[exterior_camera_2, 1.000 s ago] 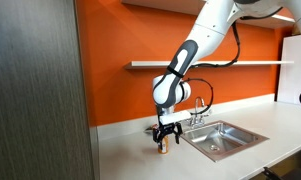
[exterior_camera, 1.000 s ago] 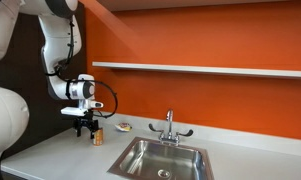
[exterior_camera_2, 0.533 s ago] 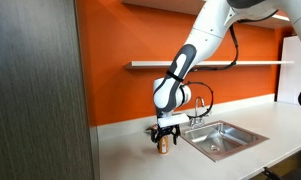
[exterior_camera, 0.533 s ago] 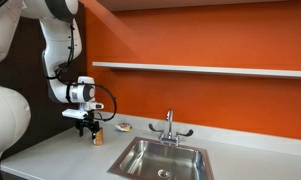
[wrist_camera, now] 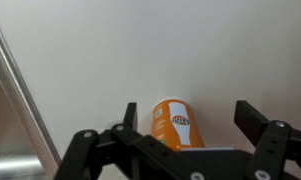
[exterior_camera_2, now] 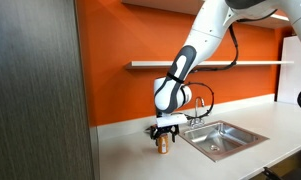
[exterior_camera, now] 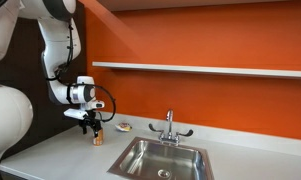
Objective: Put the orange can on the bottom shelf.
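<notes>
The orange can (exterior_camera: 97,137) stands upright on the grey countertop, left of the sink; it also shows in an exterior view (exterior_camera_2: 162,144) and in the wrist view (wrist_camera: 176,124). My gripper (exterior_camera: 92,127) hangs just above the can, also seen in an exterior view (exterior_camera_2: 163,131). In the wrist view the gripper (wrist_camera: 190,120) is open, with the can between the two fingers, nearer the left one and not gripped. The bottom shelf (exterior_camera: 200,69) is a long pale board on the orange wall, well above the can; it shows in the other exterior view too (exterior_camera_2: 150,65).
A steel sink (exterior_camera: 160,158) with a faucet (exterior_camera: 170,127) lies right of the can. A small flat yellowish object (exterior_camera: 123,126) rests by the wall behind the can. A dark cabinet (exterior_camera_2: 35,90) stands at the counter's end.
The gripper has sunk slightly over the can. The can has not moved.
</notes>
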You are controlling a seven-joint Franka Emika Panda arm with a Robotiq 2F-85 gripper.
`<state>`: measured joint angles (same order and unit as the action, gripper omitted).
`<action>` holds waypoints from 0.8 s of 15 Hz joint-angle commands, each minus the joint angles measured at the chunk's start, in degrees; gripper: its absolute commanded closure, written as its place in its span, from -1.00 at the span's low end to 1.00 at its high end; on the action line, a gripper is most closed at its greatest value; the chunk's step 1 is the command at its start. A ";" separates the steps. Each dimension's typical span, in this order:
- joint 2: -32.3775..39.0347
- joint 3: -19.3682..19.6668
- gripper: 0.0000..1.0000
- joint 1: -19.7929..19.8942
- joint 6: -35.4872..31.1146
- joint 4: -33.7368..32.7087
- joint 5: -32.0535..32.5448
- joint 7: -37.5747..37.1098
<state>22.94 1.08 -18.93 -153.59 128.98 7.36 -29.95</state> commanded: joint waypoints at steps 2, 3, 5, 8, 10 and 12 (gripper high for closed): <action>0.53 3.24 -1.00 -2.82 -3.02 0.28 3.11 -4.91; 0.72 3.77 -1.00 -3.18 -3.64 0.27 3.65 -5.58; 1.09 4.49 -1.00 -3.70 -4.79 0.21 4.08 -6.52; 1.73 5.54 -1.00 -4.53 -6.33 0.08 4.23 -7.23; 2.10 6.41 -1.00 -5.21 -7.34 0.04 4.36 -7.90; 2.34 7.25 -1.00 -5.83 -8.25 0.00 4.44 -8.59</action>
<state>24.80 6.45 -23.15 -159.89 129.01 10.14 -35.60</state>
